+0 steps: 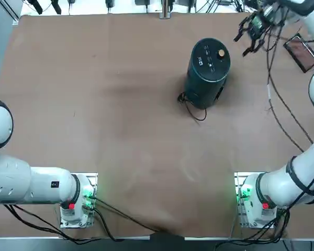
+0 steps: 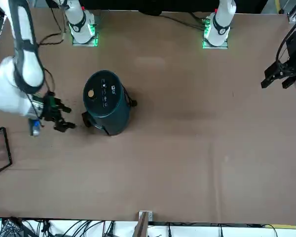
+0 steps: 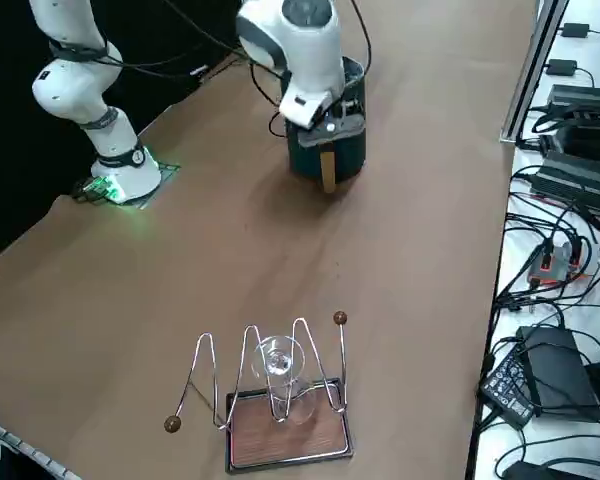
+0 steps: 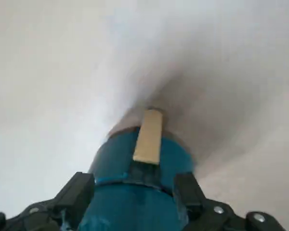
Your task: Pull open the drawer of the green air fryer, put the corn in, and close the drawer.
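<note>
Nearest in the right side view, a wire rack (image 3: pixel 258 338) with round brown knobs stands at a dark-rimmed tray (image 3: pixel 288 440), a clear glass (image 3: pixel 280 362) among its wires. Farther off on the tabletop (image 3: pixel 195 290), the dark green air fryer (image 3: pixel 325 150) stands upright, its drawer (image 4: pixel 130 207) looking shut, so what is inside cannot be seen. The right hand (image 4: pixel 135 182) is near the fryer's front, released, its fingers spread wide around the line of the tan handle (image 4: pixel 149 137), grasping nothing.
</note>
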